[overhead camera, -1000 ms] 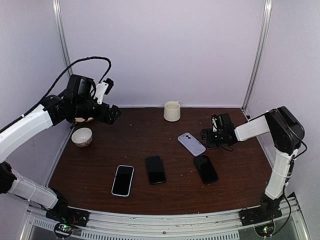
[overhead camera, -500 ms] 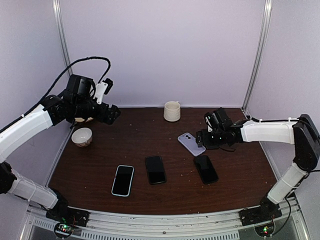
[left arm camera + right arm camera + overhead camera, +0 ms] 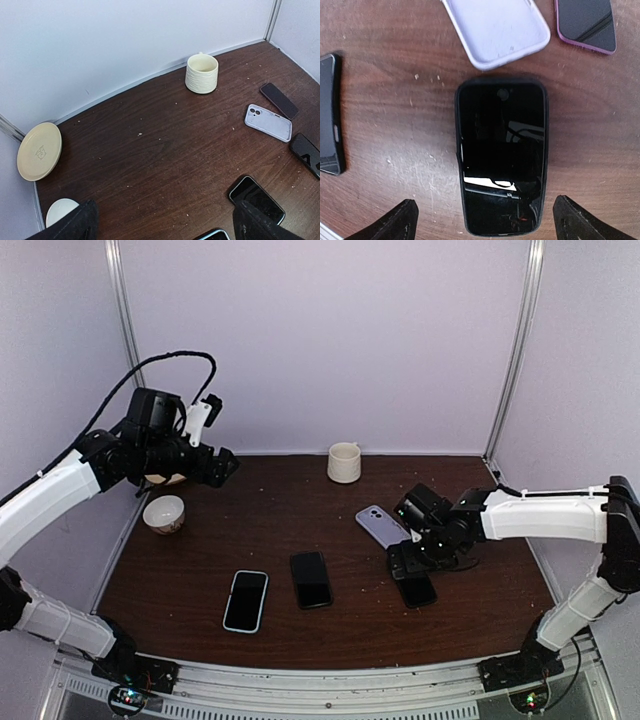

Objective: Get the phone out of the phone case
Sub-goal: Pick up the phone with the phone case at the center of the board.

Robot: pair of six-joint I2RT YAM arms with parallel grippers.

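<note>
Mid-frame, black-cased rectangular phone [image 3: 501, 152] is framed by right gripper [image 3: 485, 216], jaws wide, empty; left gripper [image 3: 165, 222] is held equally wide, empty.

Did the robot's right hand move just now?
Yes. The right gripper was beside the lilac case; it has come toward the near edge of the table and now hangs over the black phone in front of that case.

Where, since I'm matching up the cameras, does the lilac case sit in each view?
Top external: lilac case right of centre on the table.
Left wrist: right side, around mid-height.
Right wrist: at the top edge, partly cut off.
Shared landmark: the black phone lying next to it in all three.
</note>
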